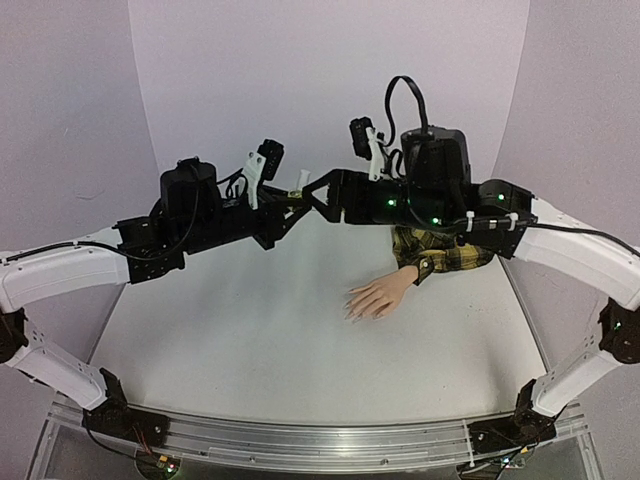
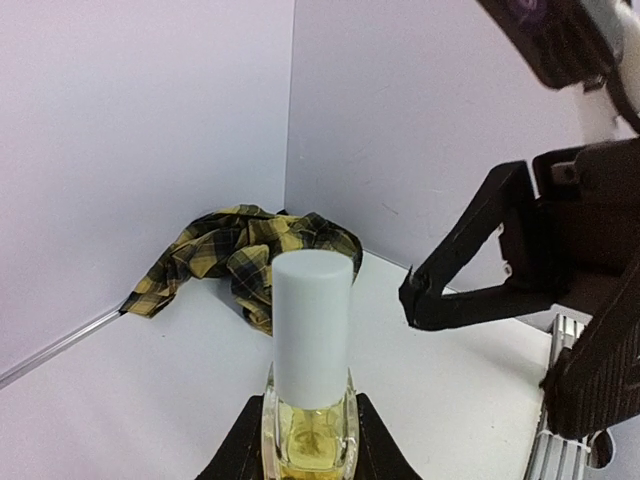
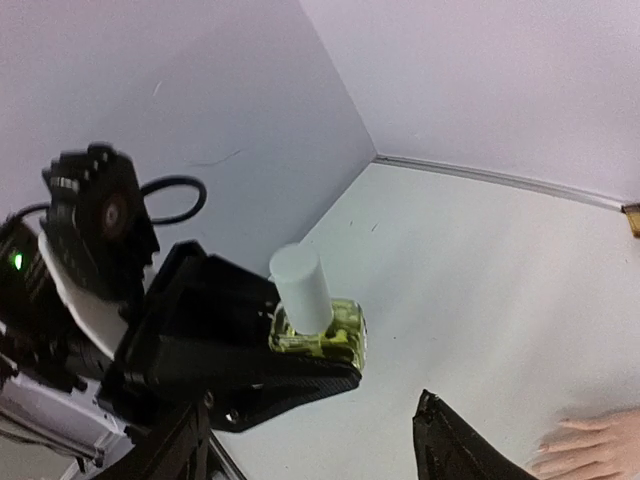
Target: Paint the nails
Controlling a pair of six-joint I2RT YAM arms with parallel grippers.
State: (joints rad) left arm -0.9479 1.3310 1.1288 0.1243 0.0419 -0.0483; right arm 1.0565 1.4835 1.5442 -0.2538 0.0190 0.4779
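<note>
The nails point(image 1: 353, 306) wait; left end effector point(image 1: 299, 193) clamps bottle point(image 2: 310, 435); right end effector point(image 3: 310, 452), apart, should grip cap point(image 3: 298, 285) squarely.

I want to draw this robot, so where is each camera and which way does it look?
Top external: above and behind the robot, looking down on the table, mannequin hand, left gripper and right gripper.
Left wrist: on the left arm, looking past its own fingers and the bottle they grip toward the plaid sleeve.
Right wrist: on the right arm, facing the left gripper and bottle; its own open fingers show at the bottom.
Shared: all three show the bottle.
</note>
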